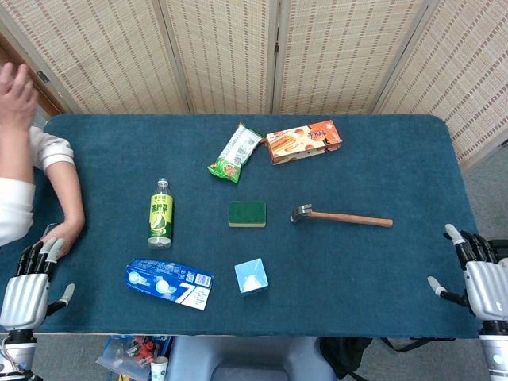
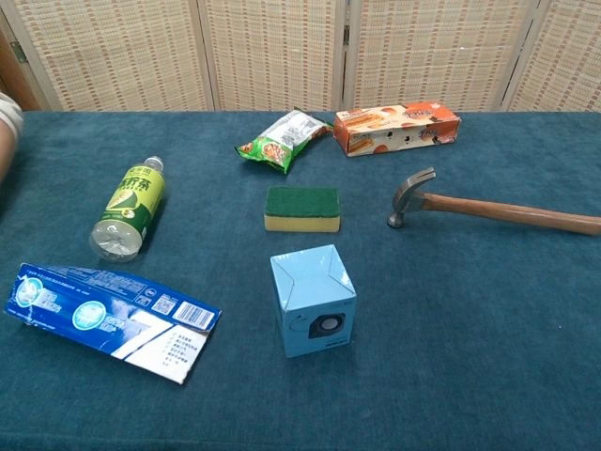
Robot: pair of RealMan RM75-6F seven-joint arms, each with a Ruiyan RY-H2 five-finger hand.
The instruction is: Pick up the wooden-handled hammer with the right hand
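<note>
Hammer (image 1: 340,217) with the wooden handle lies flat on the blue table (image 1: 397,159), untouched, just right of the green sponge (image 1: 247,213).
Right hand (image 1: 476,274) rests at the table's near right edge, well apart from the hammer, fingers spread and empty; left hand (image 1: 30,282) sits likewise at the near left edge.

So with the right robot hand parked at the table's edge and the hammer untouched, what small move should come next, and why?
Probably reach the right robot hand forward and inward toward the wooden handle of the hammer. The hand sits open at the near right edge of the table, holding nothing, while the hammer lies flat with its handle end pointing toward that side and nothing in between.
</note>
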